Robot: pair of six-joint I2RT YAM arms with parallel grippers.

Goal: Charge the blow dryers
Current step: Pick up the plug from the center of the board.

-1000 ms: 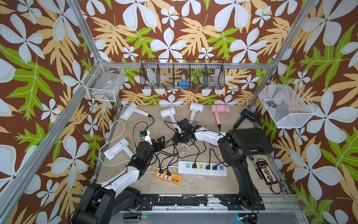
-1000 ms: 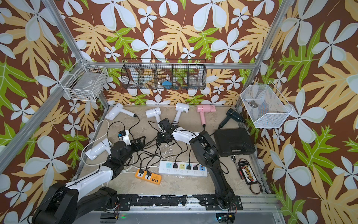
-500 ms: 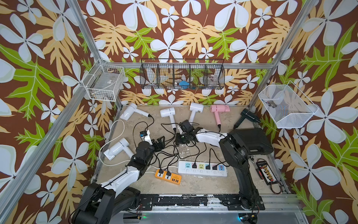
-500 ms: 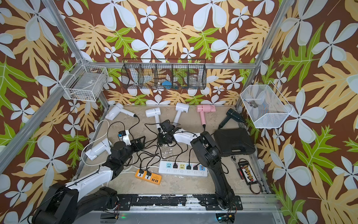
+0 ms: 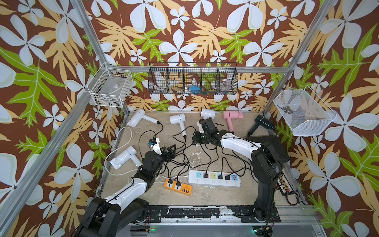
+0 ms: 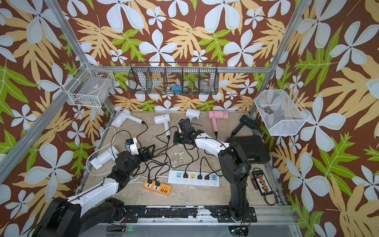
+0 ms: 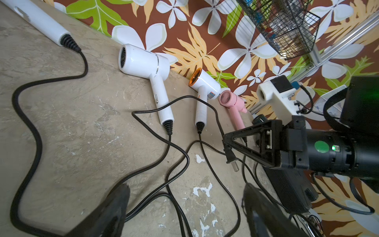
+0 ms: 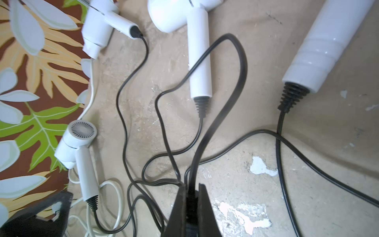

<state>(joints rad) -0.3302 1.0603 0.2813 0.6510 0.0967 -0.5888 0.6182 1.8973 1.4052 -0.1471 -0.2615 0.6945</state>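
Six blow dryers lie on the table. Along the back stand three white ones (image 5: 136,120) (image 5: 178,119) (image 5: 208,113), a pink one (image 5: 232,115) and a black one (image 5: 262,122). Another white one (image 5: 125,158) lies at the left. Their black cords tangle across the middle. My right gripper (image 5: 194,141) (image 8: 191,188) is shut on a black plug (image 7: 231,160), whose prongs stick out below the jaws in the left wrist view. I cannot tell which dryer its cord (image 8: 207,127) belongs to. My left gripper (image 5: 170,149) (image 7: 184,205) hangs open over loose cords, holding nothing.
A white power strip (image 5: 214,178) with three plugs in it and an orange strip (image 5: 178,185) with two lie near the front. A black case (image 5: 274,143) sits at the right behind the right arm. Wire baskets (image 5: 192,79) hang on the walls.
The right gripper's jaws have closed on the plug, and it has lifted the plug off the table. The left arm has not moved.
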